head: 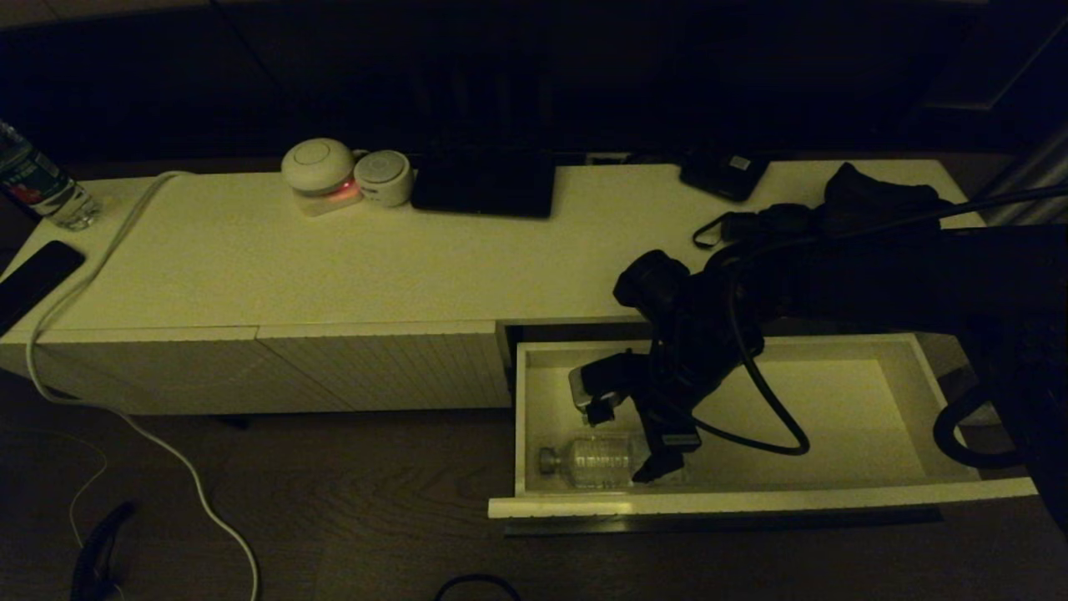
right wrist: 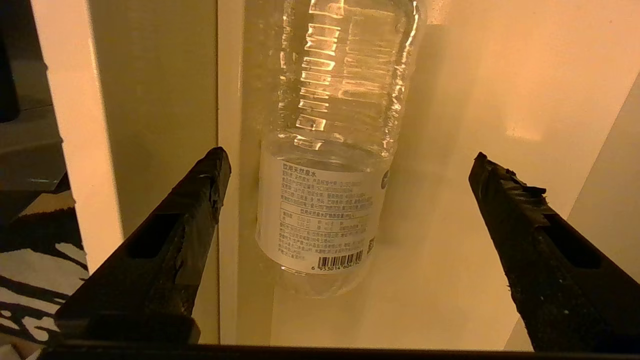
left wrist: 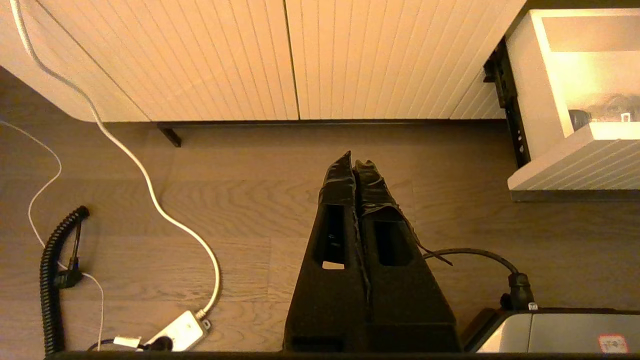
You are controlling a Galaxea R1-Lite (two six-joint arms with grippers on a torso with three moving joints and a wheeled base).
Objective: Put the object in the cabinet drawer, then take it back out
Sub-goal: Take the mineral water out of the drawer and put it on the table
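Note:
The cabinet drawer (head: 751, 503) stands pulled out at the right of the low cream cabinet. A clear plastic water bottle (head: 592, 459) lies on its side in the drawer's front left corner, cap toward the left wall. My right gripper (head: 626, 442) reaches down into the drawer over the bottle's base end. In the right wrist view the right gripper (right wrist: 348, 154) is open wide, and the labelled bottle (right wrist: 330, 150) lies between and beyond its fingers, untouched, against the drawer's wall. My left gripper (left wrist: 354, 160) is shut and empty above the wooden floor, left of the drawer (left wrist: 575, 165).
Closed ribbed panels (head: 375, 367) run left of the drawer. On the cabinet top sit two white round devices (head: 342, 171), a black tablet (head: 484, 184), black cloth (head: 868, 200), another bottle (head: 37, 179) and a phone (head: 33, 280). A white cable (head: 125, 417) trails to the floor.

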